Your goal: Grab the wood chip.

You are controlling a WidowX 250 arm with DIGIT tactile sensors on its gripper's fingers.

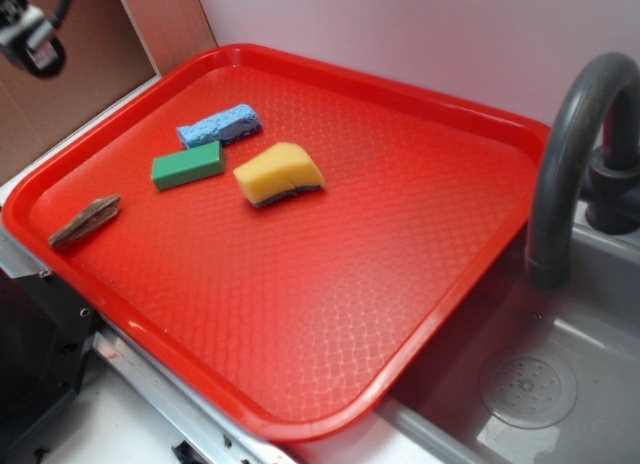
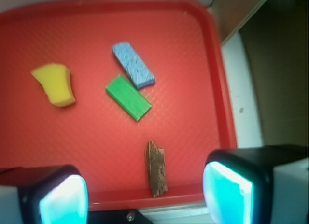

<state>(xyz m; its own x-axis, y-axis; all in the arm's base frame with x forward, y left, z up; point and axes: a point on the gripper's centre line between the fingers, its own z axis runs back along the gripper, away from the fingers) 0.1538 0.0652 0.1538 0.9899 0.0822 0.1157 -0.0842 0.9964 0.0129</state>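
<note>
- The gripper (image 1: 30,39) sits at the far upper left of the exterior view, raised well above the tray (image 1: 300,404) and off past its corner. From that height the wrist camera takes in all four objects, which suits picking a target before descending.
- Its fingers (image 2: 60,197) appear at the bottom corners of the wrist view, spread wide apart with nothing between them; the claw is open and empty, as it should be ahead of a grasp.
- The wood chip (image 1: 85,221) lies flat at the tray's left edge, just inside the raised rim. In the wrist view the wood chip (image 2: 156,168) falls between the two fingers, its length running roughly crosswise to the line joining them, so closing across its narrow width looks feasible.
- Its place close against the rim matters: a descent probably has to keep the fingers clear of the lip.
- The green block (image 1: 187,165) rests further in, well apart from the chip, so it is unlikely to interfere.
- The blue sponge (image 1: 219,125) lies just behind the green block, their corners near or touching.
- The yellow sponge (image 1: 279,174) sits to the right, dark underside down, away from the target.
- At the far right a grey faucet (image 1: 565,154) arches over a sink (image 1: 540,384), beyond the tray.
</note>
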